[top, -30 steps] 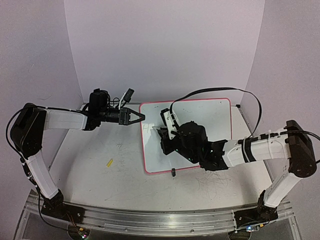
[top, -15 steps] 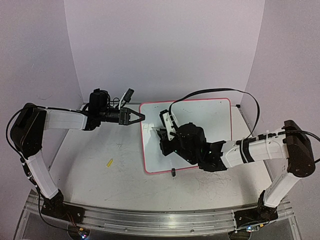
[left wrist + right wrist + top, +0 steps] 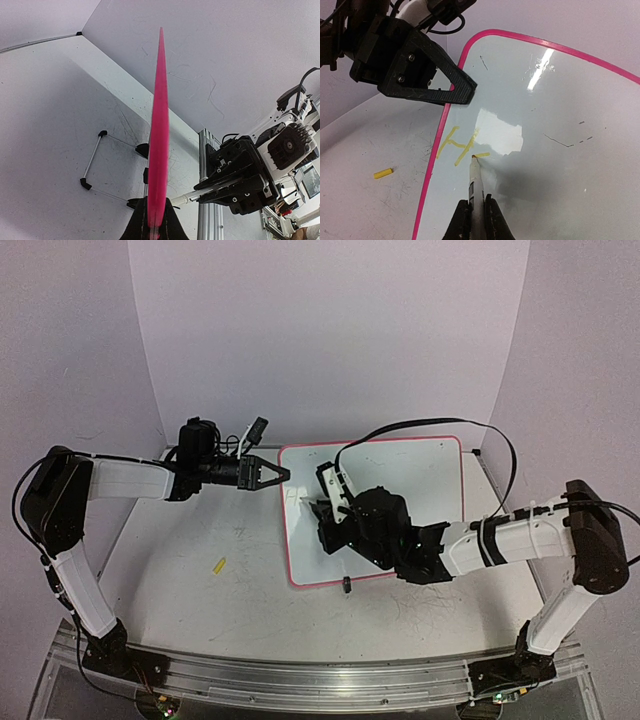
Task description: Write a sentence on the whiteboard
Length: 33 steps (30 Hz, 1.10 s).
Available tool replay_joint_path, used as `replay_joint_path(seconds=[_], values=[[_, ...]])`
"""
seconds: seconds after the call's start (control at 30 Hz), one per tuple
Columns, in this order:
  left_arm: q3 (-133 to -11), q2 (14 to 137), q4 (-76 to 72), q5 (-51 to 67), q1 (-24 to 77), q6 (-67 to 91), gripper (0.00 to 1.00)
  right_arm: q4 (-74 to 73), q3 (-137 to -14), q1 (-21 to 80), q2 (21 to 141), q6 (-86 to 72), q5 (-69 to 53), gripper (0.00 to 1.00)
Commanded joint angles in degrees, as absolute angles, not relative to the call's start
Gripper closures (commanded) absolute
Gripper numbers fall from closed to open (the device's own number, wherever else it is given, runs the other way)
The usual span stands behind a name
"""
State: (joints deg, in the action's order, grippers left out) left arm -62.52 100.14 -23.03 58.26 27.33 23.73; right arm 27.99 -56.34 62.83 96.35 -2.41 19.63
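Observation:
The whiteboard (image 3: pixel 410 475), white with a pink rim, lies tilted on the table. My left gripper (image 3: pixel 284 474) is shut on its upper left rim; in the left wrist view the rim (image 3: pixel 159 125) runs edge-on out of the closed jaws (image 3: pixel 154 227). My right gripper (image 3: pixel 474 202) is shut on a white marker (image 3: pixel 475 182). The marker's tip touches the whiteboard (image 3: pixel 555 150) near its left edge. Of the sentence (image 3: pixel 457 145), a yellow "H" and one short stroke beside the tip show. The left gripper (image 3: pixel 470 91) sits just above the writing.
A small yellow cap (image 3: pixel 219 565) lies on the table left of the board, also seen as the cap (image 3: pixel 383 173). A black clip foot (image 3: pixel 346 585) sticks out at the board's near edge. A thin wire stand (image 3: pixel 92 165) shows behind the board. Purple walls enclose the table.
My right gripper has shifted slightly left with the marker on the board. The left gripper and the whiteboard have not moved.

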Motion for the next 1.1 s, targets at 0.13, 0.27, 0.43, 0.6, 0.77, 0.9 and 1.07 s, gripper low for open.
replay_joint_path(seconds=[0.13, 0.27, 0.43, 0.6, 0.77, 0.9, 1.07], values=[[-62.77, 97.34, -24.70, 61.12, 28.16, 24.08, 1.00, 26.52, -56.79, 62.57, 97.14, -2.81, 18.48, 1.00], [-62.78, 97.48, -24.69, 61.09, 28.13, 24.08, 1.00, 26.08, -56.24, 62.60, 96.77, -2.98, 18.44, 1.00], [-62.67, 97.47, -24.70, 61.08, 28.14, 24.08, 1.00, 25.83, -55.55, 62.56, 95.99, -2.99, 19.13, 1.00], [-62.77, 97.60, -24.70, 61.02, 28.13, 24.08, 1.00, 25.66, -55.02, 62.56, 95.27, -2.87, 19.78, 1.00], [-62.67, 97.48, -24.70, 61.05, 28.12, 24.08, 1.00, 25.66, -54.67, 62.58, 94.78, -2.81, 20.50, 1.00], [-62.71, 97.60, -24.67, 61.08, 28.12, 24.08, 1.00, 25.58, -54.44, 62.58, 94.14, -2.75, 21.74, 1.00], [-62.70, 97.59, -24.70, 61.08, 28.14, 24.08, 1.00, 26.37, -53.95, 62.58, 93.46, -2.90, 23.14, 1.00]])
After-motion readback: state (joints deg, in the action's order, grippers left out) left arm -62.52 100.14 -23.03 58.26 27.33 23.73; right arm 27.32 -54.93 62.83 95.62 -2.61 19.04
